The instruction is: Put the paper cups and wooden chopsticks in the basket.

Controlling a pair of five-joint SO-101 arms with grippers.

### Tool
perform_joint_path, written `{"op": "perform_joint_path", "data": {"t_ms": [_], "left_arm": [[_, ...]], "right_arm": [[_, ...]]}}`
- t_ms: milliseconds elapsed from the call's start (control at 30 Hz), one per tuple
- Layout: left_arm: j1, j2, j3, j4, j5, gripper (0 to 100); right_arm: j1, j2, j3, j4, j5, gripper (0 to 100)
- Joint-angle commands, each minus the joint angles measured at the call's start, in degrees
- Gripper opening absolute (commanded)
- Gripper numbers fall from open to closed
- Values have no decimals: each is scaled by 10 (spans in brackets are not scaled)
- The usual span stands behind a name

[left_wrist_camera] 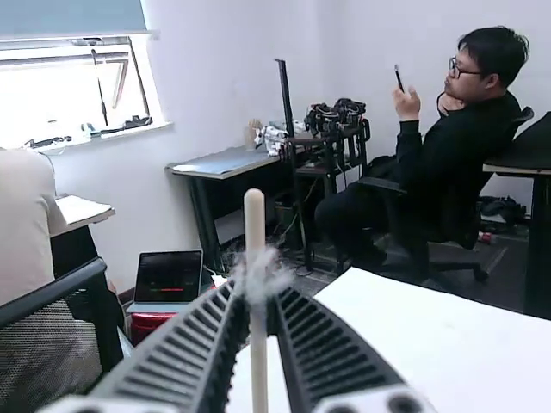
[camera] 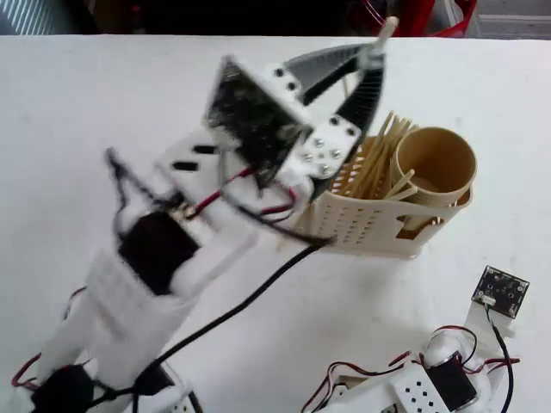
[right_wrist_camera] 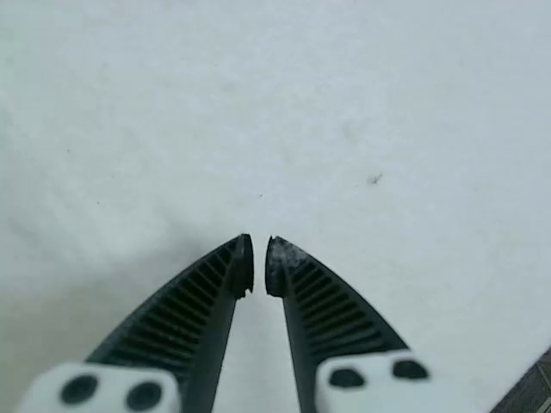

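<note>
- While the left hand [camera: 372, 53] hangs above the far side of the basket [camera: 362, 228], it is clamped on a single wooden chopstick [camera: 385, 33], whose pale end pokes out past the fingertips.
- Seen from the left wrist, that chopstick [left_wrist_camera: 254, 224] stands upright, pinched between the two ribbed black fingers.
- The basket, cream and perforated, stands on the white surface [camera: 103, 95].
- A paper cup [camera: 435, 159] sits tilted in one end of the basket, its open mouth facing up.
- Just beside the cup, a bundle of chopsticks [camera: 377, 159] leans inside the basket.
- The right hand [right_wrist_camera: 258, 262] is over bare surface, its fingertips drawn together to a thin slit.
</note>
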Motion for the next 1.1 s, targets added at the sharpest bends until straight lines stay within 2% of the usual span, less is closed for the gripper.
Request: {"op": "perform_joint_path", "data": {"t_ms": [0,333,433,600,733,933,1000,1067], "left_arm": [[7,60,-21,-72,7,23],[7,116,-16,-93,8,24],[8,116,-20,-74,8,26],[6,115,-20,-41,8,98],[-1,102,-21,-16,5,70],[-72,43,-19,23,4,64],[-116,29,-16,66,3,62],[-186,27,-15,142,3,61]], "right_arm": [[6,0,5,0,4,38],[6,0,5,0,4,38],[6,0,5,0,4,38],[6,0,5,0,4,38],[6,0,5,0,4,38],[6,0,5,0,4,38],[6,0,5,0,4,38],[6,0,5,0,4,38]]}}
